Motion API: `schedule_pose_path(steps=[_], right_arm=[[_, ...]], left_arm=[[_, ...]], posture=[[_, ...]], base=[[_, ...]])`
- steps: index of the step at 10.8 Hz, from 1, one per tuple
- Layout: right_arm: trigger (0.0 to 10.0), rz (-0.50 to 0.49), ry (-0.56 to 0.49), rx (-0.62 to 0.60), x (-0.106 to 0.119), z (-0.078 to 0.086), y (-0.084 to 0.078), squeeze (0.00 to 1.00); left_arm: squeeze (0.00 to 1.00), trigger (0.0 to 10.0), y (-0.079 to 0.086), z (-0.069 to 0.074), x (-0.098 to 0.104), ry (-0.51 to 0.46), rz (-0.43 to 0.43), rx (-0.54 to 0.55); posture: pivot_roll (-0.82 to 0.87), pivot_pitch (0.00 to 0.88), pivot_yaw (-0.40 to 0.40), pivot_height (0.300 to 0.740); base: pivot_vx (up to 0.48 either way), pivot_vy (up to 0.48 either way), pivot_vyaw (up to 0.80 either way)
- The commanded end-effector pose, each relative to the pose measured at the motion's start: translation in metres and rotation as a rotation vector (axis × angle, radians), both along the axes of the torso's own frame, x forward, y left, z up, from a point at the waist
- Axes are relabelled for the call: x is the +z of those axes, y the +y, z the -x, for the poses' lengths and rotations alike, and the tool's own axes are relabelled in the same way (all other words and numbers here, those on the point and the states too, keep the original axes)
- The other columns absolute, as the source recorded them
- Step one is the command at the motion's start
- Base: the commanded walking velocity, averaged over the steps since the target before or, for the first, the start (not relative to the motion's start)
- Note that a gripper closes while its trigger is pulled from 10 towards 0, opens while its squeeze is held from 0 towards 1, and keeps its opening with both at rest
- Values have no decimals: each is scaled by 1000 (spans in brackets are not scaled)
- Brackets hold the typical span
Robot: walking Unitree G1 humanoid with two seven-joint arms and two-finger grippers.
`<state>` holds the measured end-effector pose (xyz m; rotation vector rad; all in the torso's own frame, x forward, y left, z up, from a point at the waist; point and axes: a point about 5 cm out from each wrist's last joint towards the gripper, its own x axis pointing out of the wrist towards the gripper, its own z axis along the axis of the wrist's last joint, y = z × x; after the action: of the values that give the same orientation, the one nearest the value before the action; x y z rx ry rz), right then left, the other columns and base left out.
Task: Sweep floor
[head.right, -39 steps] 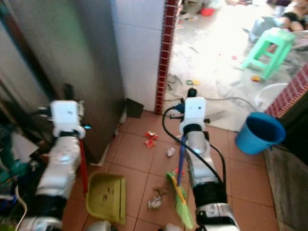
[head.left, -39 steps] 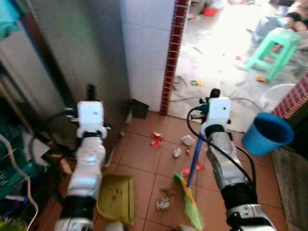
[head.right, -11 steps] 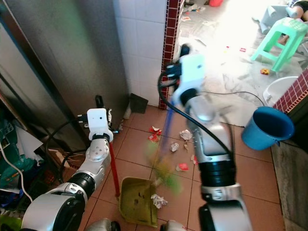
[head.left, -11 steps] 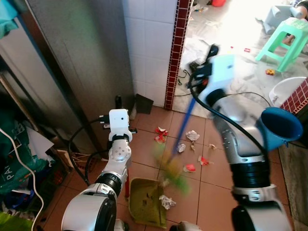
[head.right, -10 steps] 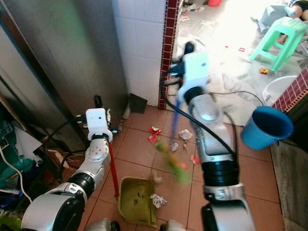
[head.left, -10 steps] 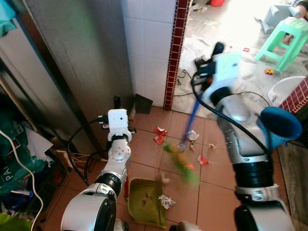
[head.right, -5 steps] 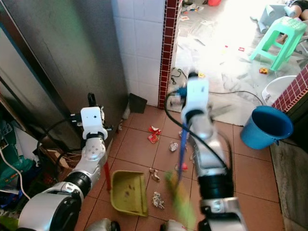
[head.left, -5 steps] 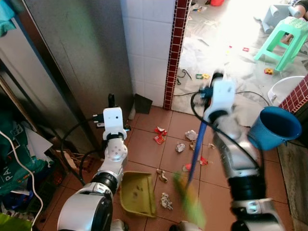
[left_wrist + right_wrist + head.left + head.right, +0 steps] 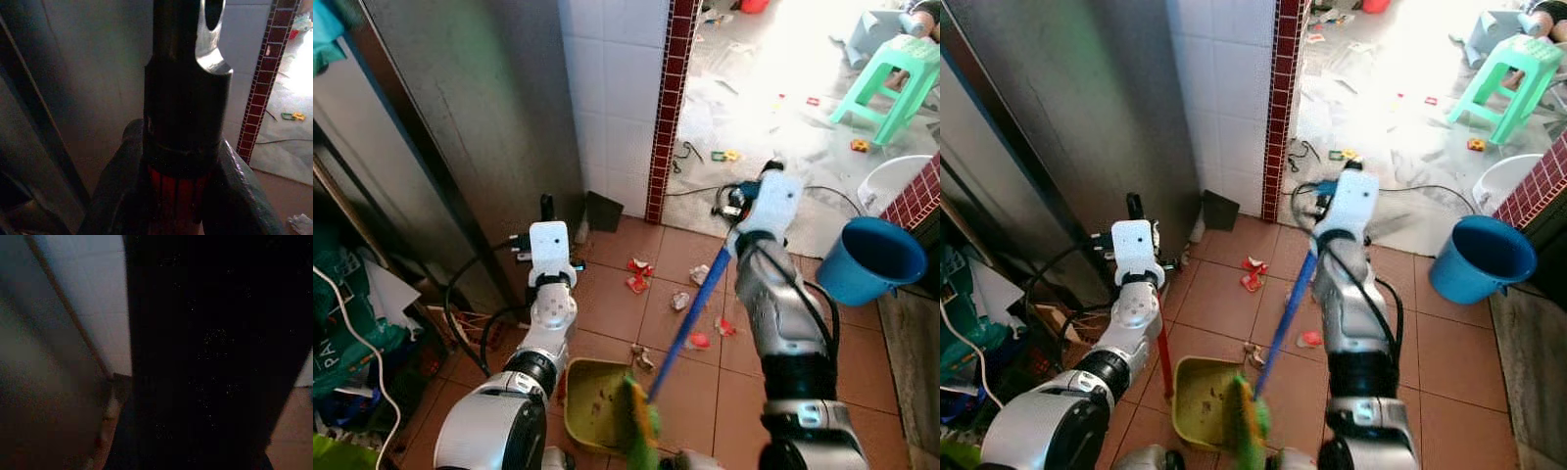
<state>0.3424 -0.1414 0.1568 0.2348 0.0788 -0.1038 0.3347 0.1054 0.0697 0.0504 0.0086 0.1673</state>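
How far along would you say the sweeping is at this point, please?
Partly done. The broom in the right end effector has its green bristles at the mouth of the dustpan, which already holds some dirt. The left end effector grips the dustpan's red handle. Left to do: red and white scraps on the tiles nearer the doorway, plus litter on the bright floor beyond.

I see a floor of square terracotta tiles [image 9: 886, 392] under me, running out to a pale, sunlit concrete patch [image 9: 773, 108] past the doorway. A yellow-green plastic dustpan [image 9: 1197, 397] sits flat on the tiles. Crumpled red and white paper scraps [image 9: 637, 274] lie scattered near it. A round blue plastic bucket [image 9: 873, 259] stands on the tiles, well apart from a mint-green plastic stool [image 9: 891, 83] on the concrete.
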Motion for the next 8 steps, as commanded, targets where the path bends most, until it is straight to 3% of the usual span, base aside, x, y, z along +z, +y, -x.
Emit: schedule_pose_path(steps=[1,3,4,5,6,8], right_arm=[[10000,-157,-75,33,22,-5,12,0],[10000,-197,-140,90,41,-7,21,0],[10000,-146,-201,146,54,-8,26,0],[10000,-77,-264,194,64,-8,27,0],[10000,93,-352,216,76,-6,21,0],[10000,241,-354,142,69,1,-2,0]], left_arm=[[0,10000,-4,-5,6,-3,9,-12],[0,10000,-5,-4,5,-1,10,-13],[0,10000,-5,-4,5,2,10,-12],[0,10000,-4,-5,5,2,9,-5],[0,10000,-2,-7,12,-39,-21,-24],[0,10000,-1,-8,19,-92,-102,-66]], posture=[[-119,21,11,740],[-121,16,8,740],[-121,15,8,740],[-118,15,6,740],[-123,16,6,740],[-126,23,5,740]], base=[[0,0,0],[0,0,0],[0,0,0],[0,0,0],[0,0,0],[0,0,0]])
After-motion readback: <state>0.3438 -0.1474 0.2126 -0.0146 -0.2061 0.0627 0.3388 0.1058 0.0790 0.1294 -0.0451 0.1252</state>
